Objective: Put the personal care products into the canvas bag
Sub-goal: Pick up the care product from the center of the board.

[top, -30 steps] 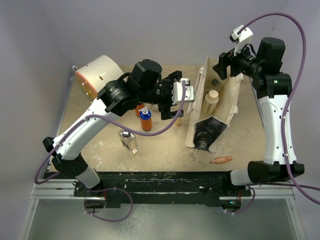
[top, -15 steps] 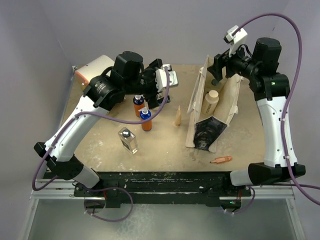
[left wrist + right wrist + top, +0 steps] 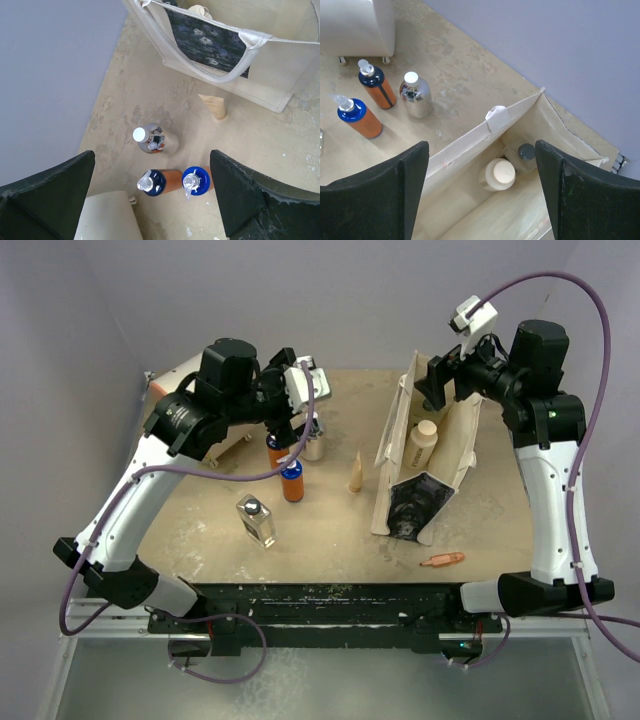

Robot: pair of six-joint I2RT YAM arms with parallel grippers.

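Silver bottle [image 3: 155, 140] stands upright on table [image 3: 200, 530], just beside the two orange bottles [image 3: 155, 182], well apart from canvas bag [image 3: 392, 455]. Looks rigid, smooth, prob slippery & light; best pinched across the round body below the white cap. Left gripper [image 3: 152, 162] hangs above it pointing mostly sideways, jaws wide apart, empty. Right gripper [image 3: 481, 150] hovers over the bag mouth, jaws apart, nothing held; cream-white bottle [image 3: 497, 174] + dark-capped one [image 3: 525, 151] sit inside
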